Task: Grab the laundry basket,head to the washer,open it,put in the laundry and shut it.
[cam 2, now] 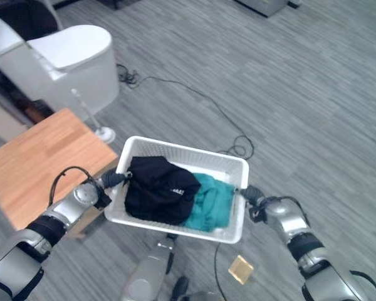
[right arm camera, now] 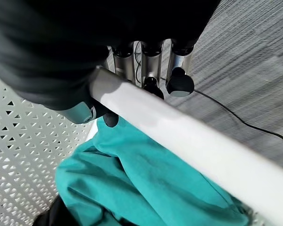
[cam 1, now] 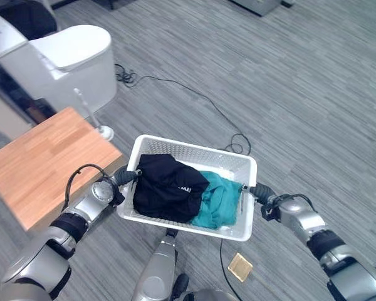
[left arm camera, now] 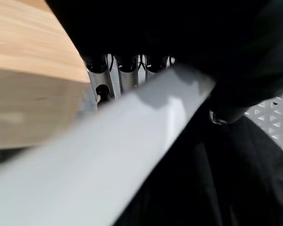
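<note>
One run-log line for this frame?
stage: carrying | left robot hand + right robot hand: gripping laundry basket rims | load: black and teal clothes

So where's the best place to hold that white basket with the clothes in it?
By the rim of the white laundry basket at its two short ends, one hand from each side. The left hand and right hand curl round that rim there, which keeps it level with the black garment and teal garment inside.
</note>
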Robot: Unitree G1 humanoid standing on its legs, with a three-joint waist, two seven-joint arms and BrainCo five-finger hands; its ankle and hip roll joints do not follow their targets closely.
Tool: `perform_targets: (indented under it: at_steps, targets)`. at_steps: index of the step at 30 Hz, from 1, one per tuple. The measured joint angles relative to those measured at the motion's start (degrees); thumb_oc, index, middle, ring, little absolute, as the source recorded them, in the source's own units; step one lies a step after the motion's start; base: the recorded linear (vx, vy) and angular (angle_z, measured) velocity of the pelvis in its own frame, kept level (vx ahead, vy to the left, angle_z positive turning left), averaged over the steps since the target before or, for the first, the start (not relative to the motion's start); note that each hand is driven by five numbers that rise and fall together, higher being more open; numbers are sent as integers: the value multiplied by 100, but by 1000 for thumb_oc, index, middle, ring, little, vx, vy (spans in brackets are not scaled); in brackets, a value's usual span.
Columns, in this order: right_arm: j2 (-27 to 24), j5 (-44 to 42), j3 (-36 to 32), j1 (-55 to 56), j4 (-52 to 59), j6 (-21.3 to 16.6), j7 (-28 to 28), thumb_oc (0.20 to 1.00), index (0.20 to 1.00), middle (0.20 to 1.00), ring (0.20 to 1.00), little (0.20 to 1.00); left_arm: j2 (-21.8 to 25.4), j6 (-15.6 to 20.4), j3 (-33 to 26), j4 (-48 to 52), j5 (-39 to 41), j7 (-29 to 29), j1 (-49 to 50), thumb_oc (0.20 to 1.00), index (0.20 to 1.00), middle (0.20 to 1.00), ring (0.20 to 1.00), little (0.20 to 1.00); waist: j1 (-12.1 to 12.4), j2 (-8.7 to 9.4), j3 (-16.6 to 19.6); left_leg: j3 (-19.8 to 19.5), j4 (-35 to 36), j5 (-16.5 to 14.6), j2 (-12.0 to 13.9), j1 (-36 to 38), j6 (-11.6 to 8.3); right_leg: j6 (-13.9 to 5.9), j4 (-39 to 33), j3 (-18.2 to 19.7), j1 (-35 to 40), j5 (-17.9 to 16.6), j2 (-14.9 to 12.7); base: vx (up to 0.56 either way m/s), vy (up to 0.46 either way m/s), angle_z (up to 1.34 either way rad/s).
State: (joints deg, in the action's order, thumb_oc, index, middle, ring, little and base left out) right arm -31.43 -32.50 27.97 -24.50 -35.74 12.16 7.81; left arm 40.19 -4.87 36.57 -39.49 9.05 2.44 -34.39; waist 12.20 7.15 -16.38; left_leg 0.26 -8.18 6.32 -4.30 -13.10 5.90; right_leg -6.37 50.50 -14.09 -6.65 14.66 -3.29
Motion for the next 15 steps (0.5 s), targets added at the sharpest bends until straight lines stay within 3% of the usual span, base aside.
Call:
perform_targets:
  at_steps: [1, 2, 3, 4, 5, 6, 7, 8, 9, 10, 11, 12, 13, 14, 15]
  targets:
    - [-15, 23, -9, 48, -2, 12, -8, 200, 200, 200, 200, 200, -1, 5, -20, 93, 0, 20, 24, 200, 200, 200, 200, 200, -115, 33, 32, 2, 4, -160, -151, 322, 129, -119, 510, 111, -146, -131, -391, 275, 134, 22]
    - [-28, 26, -45, 42, 26, 11, 0, 200, 200, 200, 200, 200, 25, 2, -68, 200, 2, 16, 15, 200, 200, 200, 200, 200, -136, -2, 63, -20, -74, -421, -174, 416, 320, -216, 541, 235, -263, -202, -478, 414, 189, -6]
    - [13, 45, -177, -12, 69, 7, 2, 200, 200, 200, 200, 200, 73, 7, -226, 298, 2, 4, 6, 200, 200, 200, 200, 200, -139, -28, 71, -85, -128, -621, -187, 491, 324, -316, 822, 437, -498, -270, -543, 448, 80, 3]
    - [-2, 119, -252, -42, 192, -3, 3, 200, 200, 200, 200, 200, 47, -1, -376, 299, 1, -20, -90, 200, 200, 200, 200, 200, -253, -99, 63, -290, -117, -666, -229, 625, 347, -263, 845, 538, -813, -282, -566, 449, 80, 16]
    - [-28, 136, -381, -50, 264, -3, 41, 200, 200, 200, 200, 200, 13, -9, -438, 277, 0, -38, -183, 200, 200, 200, 200, 200, -336, -217, 7, -476, -75, -767, -199, 764, 306, -109, 642, 656, -987, -124, -342, 314, 24, 58]
    - [-49, 142, -458, -52, 325, -11, 81, 200, 200, 200, 200, 200, -15, -21, -434, 235, -1, -69, -308, 200, 200, 200, 200, 200, -469, -410, -111, -726, -44, -834, -111, 950, 361, 146, 37, 866, -1068, 14, 104, 343, -51, 69]
    - [-71, 145, -428, -61, 319, -5, 103, 200, 200, 200, 200, 200, -11, -33, -432, 232, -2, -64, -348, 200, 200, 200, 200, 200, -573, -434, -138, -766, 4, -737, -87, 1104, 219, 210, -352, 964, -1165, -2, 226, 538, -84, 63]
    - [-136, 149, -370, 29, 341, 24, 137, 200, 200, 200, 200, 200, -83, -43, -408, 237, -11, -50, -334, 200, 200, 200, 200, 200, -592, -381, -121, -738, 24, -886, -213, 1422, -113, 350, -751, 890, -1488, -235, 305, 683, -92, 48]
    - [-169, 143, -375, 114, 452, -15, 143, 200, 200, 200, 200, 200, -77, -59, -410, 249, -12, -61, -287, 200, 200, 200, 200, 200, -602, -527, -32, -1035, 21, -1017, -172, 1464, -84, 285, -1339, 934, -1504, -241, 442, 707, -75, 99]
    - [-333, 130, -421, 307, 667, -8, 148, 200, 200, 200, 200, 200, -148, -25, -403, 254, -16, -41, -355, 200, 200, 200, 200, 200, -885, -556, 105, -1418, 167, -1254, -232, 1579, 10, 164, -2559, 1086, -1686, -483, 421, 744, -73, 130]
    - [-415, 129, -439, 350, 742, 13, 190, 200, 200, 200, 200, 200, -186, -10, -402, 247, -26, -11, -433, 200, 200, 200, 200, 200, -937, -521, 100, -1560, 262, -1301, -303, 1710, 76, 81, -3659, 1362, -1762, -739, 391, 613, -65, 126]
    - [-382, 131, -446, 358, 737, 29, 213, 200, 200, 200, 200, 200, -220, -35, -407, 156, -71, 6, -415, 200, 200, 200, 200, 200, -931, -506, 93, -1540, 246, -1370, -361, 1898, 87, 58, -4522, 1389, -1825, -1129, 305, 417, -52, 53]
    - [-362, 131, -442, 367, 740, 43, 232, 200, 200, 200, 200, 200, -253, -37, -410, 44, -77, 19, -377, 200, 200, 200, 200, 200, -944, -524, 103, -1545, 259, -1439, -354, 2036, 72, 92, -4716, 1317, -1828, -1282, 205, 412, -59, 40]
    - [-306, 131, -431, 430, 737, 69, 245, 200, 200, 200, 200, 200, -282, -53, -367, -90, -118, 49, -308, 200, 200, 200, 200, 200, -988, -519, 110, -1547, 241, -1570, -405, 2371, -81, 233, -4865, 1173, -1765, -1427, 107, 398, -60, 32]
    - [-273, 130, -430, 496, 737, 78, 250, 200, 200, 200, 200, 200, -300, -43, -368, -123, -119, 55, -206, 200, 200, 200, 200, 200, -986, -525, 146, -1577, 269, -1676, -365, 2590, -180, 219, -4859, 1086, -1644, -1428, 61, 854, -207, 65]
